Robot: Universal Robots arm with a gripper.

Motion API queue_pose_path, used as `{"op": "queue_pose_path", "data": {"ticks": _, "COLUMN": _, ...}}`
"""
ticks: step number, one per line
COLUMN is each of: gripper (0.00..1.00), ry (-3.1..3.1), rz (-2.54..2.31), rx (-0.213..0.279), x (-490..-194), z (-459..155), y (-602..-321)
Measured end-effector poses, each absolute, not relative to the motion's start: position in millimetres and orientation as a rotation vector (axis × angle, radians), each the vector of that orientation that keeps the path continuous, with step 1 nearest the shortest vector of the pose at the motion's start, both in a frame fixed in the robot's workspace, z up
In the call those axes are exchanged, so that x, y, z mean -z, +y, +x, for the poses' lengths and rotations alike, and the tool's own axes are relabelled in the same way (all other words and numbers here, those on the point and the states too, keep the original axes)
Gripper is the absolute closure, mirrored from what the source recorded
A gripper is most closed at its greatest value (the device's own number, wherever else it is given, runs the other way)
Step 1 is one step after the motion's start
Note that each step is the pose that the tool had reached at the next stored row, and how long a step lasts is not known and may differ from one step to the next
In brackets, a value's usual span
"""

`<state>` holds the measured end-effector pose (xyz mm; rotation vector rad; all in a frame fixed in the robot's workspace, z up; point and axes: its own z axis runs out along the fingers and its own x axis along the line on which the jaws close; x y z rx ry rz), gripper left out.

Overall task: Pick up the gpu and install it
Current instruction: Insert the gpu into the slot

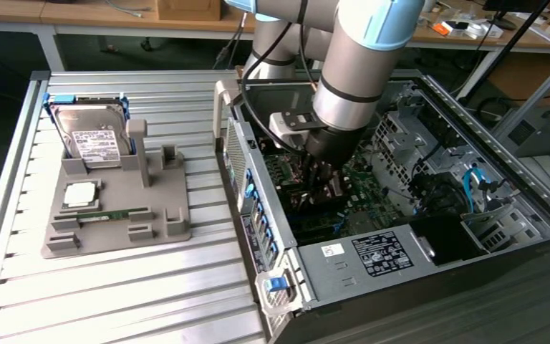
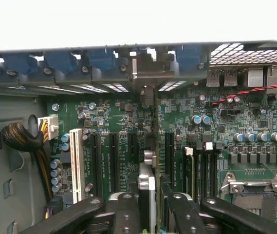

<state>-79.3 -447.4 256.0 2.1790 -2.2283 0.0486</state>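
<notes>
Lab: aluminium-slat bench (image 1: 112,287), cluttered desks (image 1: 475,29).

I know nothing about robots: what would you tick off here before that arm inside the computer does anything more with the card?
1. Gripper closed on the gpu: ok.
2. Card standing edge-on over the motherboard slots: ok.
3. Card's bracket end reaching the case's rear wall: ok.
4. Card fully seated in its slot: cannot tell.
5. Cable bundle well aside of the card: ok.
6. Hard drive resting in the gray holder outside the case: ok.
</notes>
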Motion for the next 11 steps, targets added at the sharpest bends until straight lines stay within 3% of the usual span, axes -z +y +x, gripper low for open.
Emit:
{"op": "queue_pose_path", "data": {"ticks": 1, "gripper": 0.66, "ry": -2.228, "rz": 2.179, "rx": -0.049, "x": -256, "z": -79, "y": -447}}
{"op": "queue_pose_path", "data": {"ticks": 6, "gripper": 0.66, "ry": -2.228, "rz": 2.179, "rx": -0.049, "x": -257, "z": -79, "y": -448}}
{"op": "queue_pose_path", "data": {"ticks": 11, "gripper": 0.66, "ry": -2.229, "rz": 2.180, "rx": -0.050, "x": -278, "z": -80, "y": -447}}
